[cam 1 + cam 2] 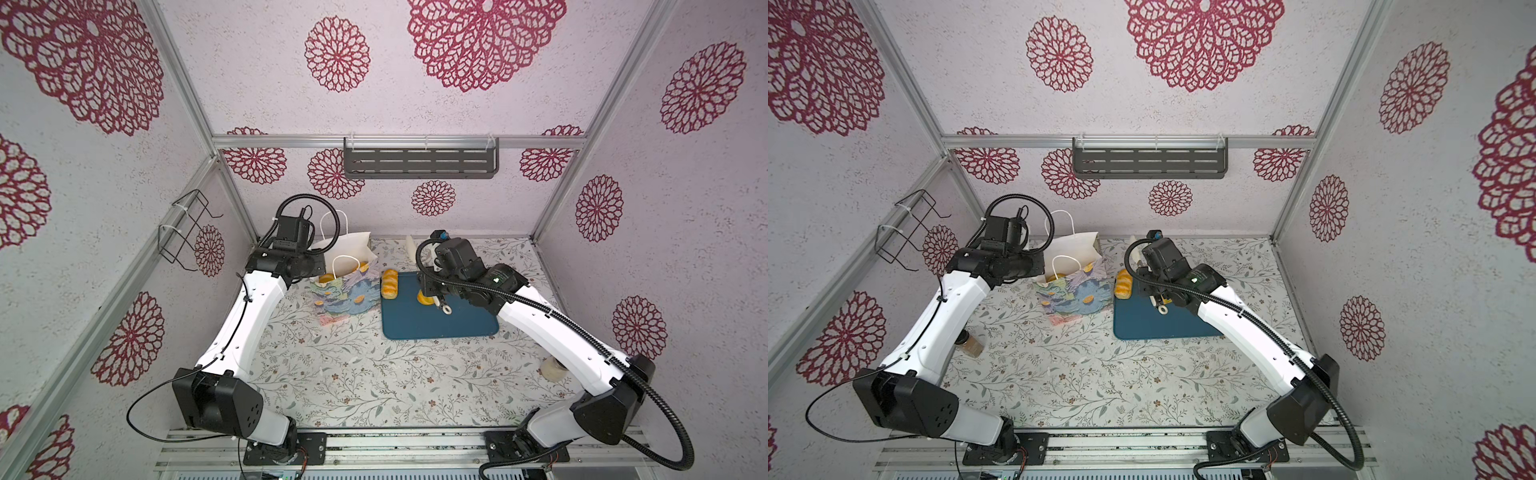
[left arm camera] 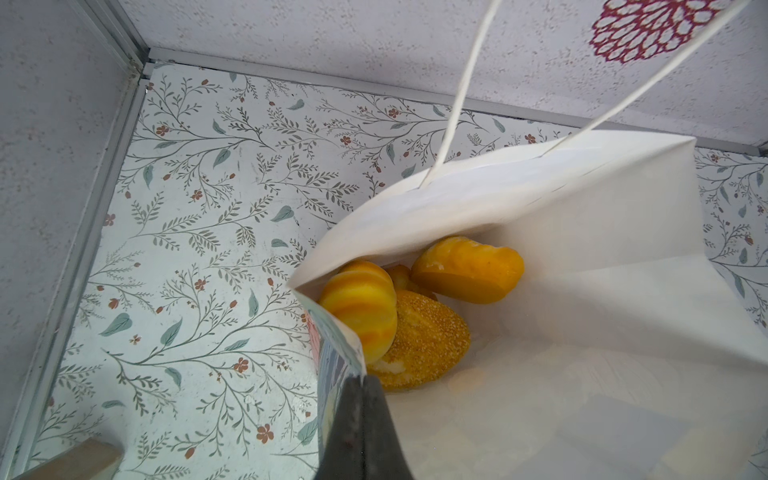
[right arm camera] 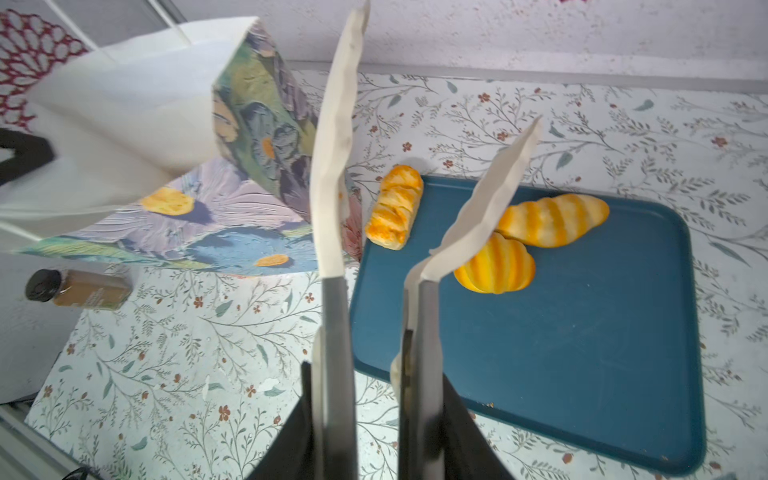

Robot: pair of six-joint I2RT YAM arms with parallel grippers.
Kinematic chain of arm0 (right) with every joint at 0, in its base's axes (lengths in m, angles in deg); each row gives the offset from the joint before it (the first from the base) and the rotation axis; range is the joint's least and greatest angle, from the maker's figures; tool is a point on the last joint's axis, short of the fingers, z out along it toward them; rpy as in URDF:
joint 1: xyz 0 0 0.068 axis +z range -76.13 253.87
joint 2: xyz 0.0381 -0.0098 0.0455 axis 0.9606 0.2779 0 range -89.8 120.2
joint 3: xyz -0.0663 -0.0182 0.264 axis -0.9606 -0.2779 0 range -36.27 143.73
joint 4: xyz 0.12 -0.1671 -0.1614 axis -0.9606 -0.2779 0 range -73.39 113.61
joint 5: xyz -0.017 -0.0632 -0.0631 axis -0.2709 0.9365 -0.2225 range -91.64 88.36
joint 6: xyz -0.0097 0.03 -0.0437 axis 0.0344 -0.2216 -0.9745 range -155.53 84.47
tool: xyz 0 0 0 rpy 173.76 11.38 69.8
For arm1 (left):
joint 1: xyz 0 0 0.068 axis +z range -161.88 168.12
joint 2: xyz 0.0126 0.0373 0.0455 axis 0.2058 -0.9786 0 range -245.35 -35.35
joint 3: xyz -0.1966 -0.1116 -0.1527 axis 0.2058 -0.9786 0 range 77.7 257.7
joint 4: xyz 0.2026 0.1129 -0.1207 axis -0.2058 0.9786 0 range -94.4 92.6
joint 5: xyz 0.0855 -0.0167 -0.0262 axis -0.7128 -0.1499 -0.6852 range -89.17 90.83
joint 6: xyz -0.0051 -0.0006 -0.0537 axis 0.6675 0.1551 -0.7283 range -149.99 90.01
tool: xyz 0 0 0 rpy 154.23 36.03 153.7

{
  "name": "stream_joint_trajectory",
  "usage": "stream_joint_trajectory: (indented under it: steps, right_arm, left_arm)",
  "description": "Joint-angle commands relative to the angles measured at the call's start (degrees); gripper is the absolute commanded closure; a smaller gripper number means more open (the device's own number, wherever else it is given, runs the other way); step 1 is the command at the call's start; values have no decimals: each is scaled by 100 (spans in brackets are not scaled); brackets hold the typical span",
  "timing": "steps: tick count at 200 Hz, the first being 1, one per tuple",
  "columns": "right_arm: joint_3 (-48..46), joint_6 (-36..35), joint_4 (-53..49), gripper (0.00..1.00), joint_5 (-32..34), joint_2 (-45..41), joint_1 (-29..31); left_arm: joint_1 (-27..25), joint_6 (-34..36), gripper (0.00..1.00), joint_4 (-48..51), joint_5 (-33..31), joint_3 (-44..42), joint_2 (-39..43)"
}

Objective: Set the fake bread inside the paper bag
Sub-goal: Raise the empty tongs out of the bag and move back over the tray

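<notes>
Pale textured walls [image 1: 249,75] on three sides, printed with crimson lace rosettes [image 1: 337,54] of mixed sizes. Aluminium frame posts [image 1: 598,124] in back corners, horizontal rail [image 1: 291,141] across back wall. Dark slotted shelf [image 1: 419,162] hangs from that rail. Black wire rack [image 1: 187,228] fastened with white ties to left frame bar. Tabletop [image 1: 353,374] covered in white leafy floral print. Slotted metal tracks [image 1: 395,449] along front edge. Light even, shadows soft
</notes>
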Motion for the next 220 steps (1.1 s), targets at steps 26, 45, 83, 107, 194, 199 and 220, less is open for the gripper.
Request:
stream_joint_trajectory:
  steps: [26, 45, 83, 107, 194, 199, 220]
  right_arm:
    - [-20, 412, -325, 60, 375, 20, -195]
    - [-29, 441, -444, 60, 455, 127, -239]
    - [-20, 494, -484, 59, 328, 382, -301]
    - [-62, 599, -486, 58, 231, 508, -311]
    - [-559, 1554, -245, 57, 313, 562, -427]
    - [-585, 1613, -233, 57, 311, 562, -425]
    - [-687, 1838, -103, 56, 199, 580, -460]
  left_arm:
    - [-73, 20, 100, 44, 126, -37, -40]
    - [-82, 23, 100, 46, 69, -46, -40]
    - [-90, 21, 100, 48, 55, -42, -56]
    - [-94, 19, 100, 41, 70, -44, -45]
    - [-103, 20, 100, 47, 125, -39, -20]
    - [-103, 20, 100, 45, 126, -37, -14]
    - [-108, 22, 100, 44, 135, -37, 6]
